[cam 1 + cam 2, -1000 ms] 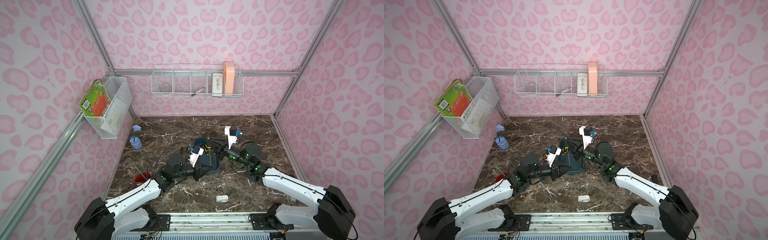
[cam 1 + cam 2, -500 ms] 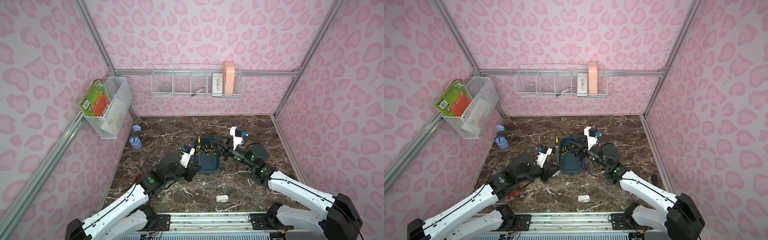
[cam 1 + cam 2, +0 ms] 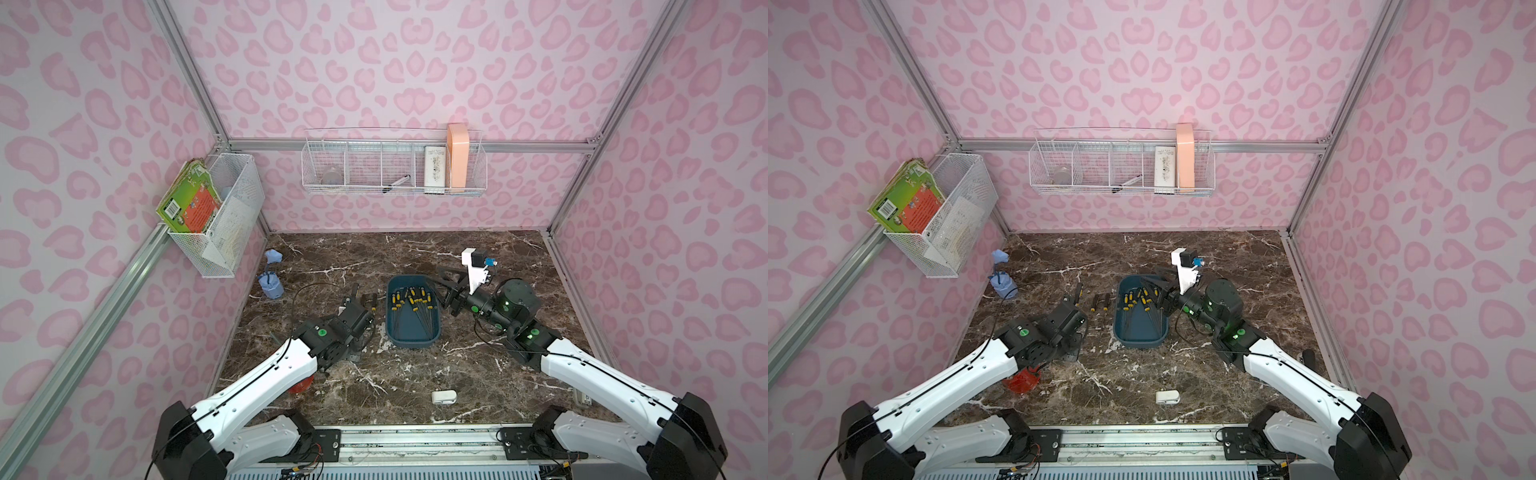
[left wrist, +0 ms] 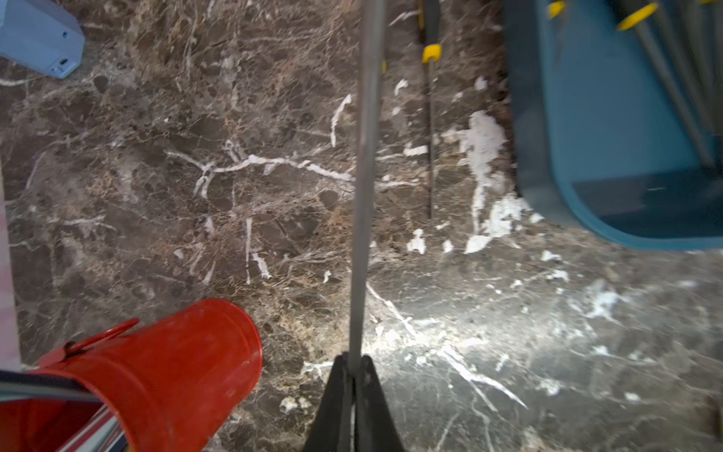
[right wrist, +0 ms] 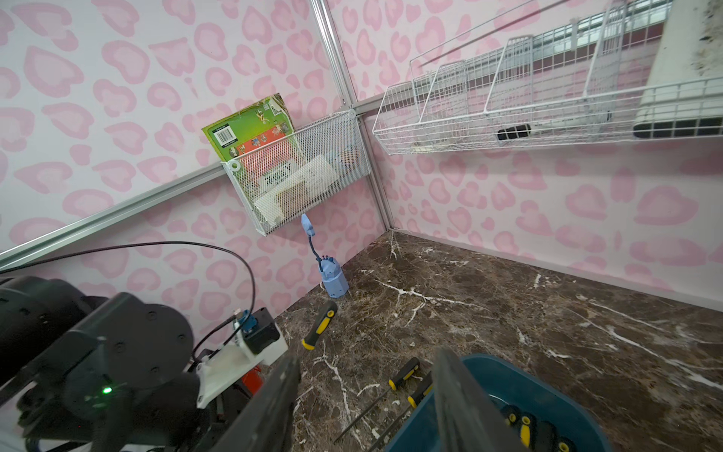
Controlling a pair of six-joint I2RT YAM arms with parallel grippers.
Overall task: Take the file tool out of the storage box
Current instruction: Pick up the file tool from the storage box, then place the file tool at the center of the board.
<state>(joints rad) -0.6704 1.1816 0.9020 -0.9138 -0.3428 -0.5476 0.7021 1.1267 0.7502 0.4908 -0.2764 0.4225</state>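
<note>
A red cup (image 4: 176, 352) sits near the left hand (image 4: 354, 358), on its outer side. That hand is clamped shut on the bare steel shank of the file tool (image 4: 362, 176), which is outside the storage box (image 3: 411, 341) and appears to be held just over the desk (image 3: 374, 257), its handle pointing away from the hand. The file looks light and stiff. Its thin shank may swivel in a pinch, so the fat black-and-yellow handle seems the surer hold. Two loose files (image 3: 1096, 301) lie between this hand and the box, which holds many more. Over the box's rim, on the side away from the left hand, hovers the right hand (image 5: 367, 358), jaws apart and empty. The desk is hard and glossy with a marble pattern, and the pink spotted walls (image 3: 415, 62) carry wire baskets (image 3: 395, 166).
</note>
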